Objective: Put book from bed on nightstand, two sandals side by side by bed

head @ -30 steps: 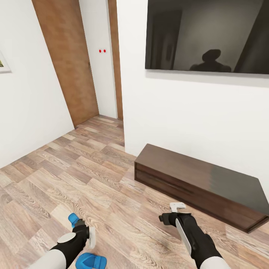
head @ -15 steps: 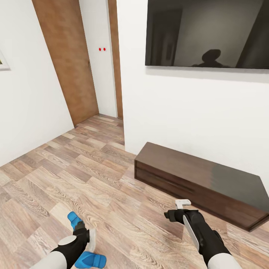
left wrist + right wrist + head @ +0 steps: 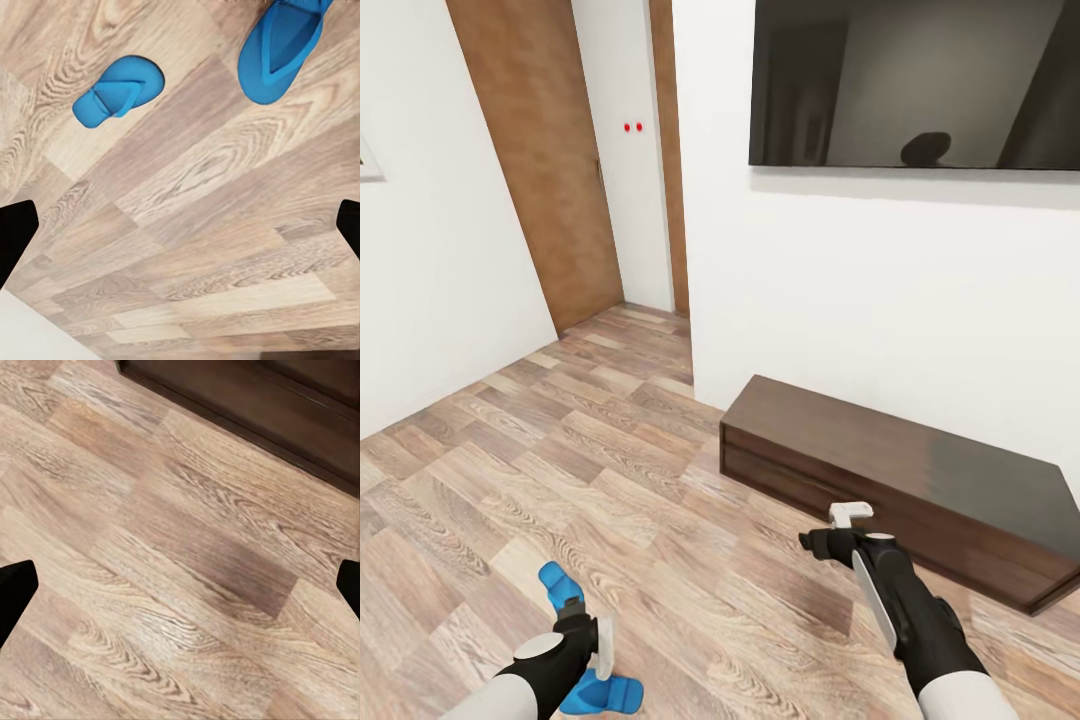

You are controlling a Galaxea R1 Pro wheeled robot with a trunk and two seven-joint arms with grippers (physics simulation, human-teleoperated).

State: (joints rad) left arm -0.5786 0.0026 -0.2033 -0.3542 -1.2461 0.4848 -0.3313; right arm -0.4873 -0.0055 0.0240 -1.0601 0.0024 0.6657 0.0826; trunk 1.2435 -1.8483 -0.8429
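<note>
Two bright blue sandals lie apart on the wood-plank floor, one point(image 3: 558, 585) ahead of my left gripper point(image 3: 600, 642) and the other point(image 3: 606, 692) beside my left forearm. The left wrist view looks down on both sandals, the smaller-looking sandal point(image 3: 118, 93) and the larger one point(image 3: 281, 49), at different angles and well beyond the fingertips point(image 3: 15, 232). That gripper is open and holds nothing. My right gripper point(image 3: 842, 528) hovers open over bare floor near a low dark cabinet. The book, the bed and the nightstand are out of view.
A long low dark-brown cabinet point(image 3: 900, 480) stands against the white wall under a wall-mounted black screen point(image 3: 915, 85). Its front edge point(image 3: 247, 405) shows in the right wrist view. A wooden door point(image 3: 545, 160) and a passage lie at the far left.
The whole picture has shifted slightly, so the camera has moved. My right gripper has advanced toward the cabinet. My left gripper has dropped a little lower in the picture, still between the sandals.
</note>
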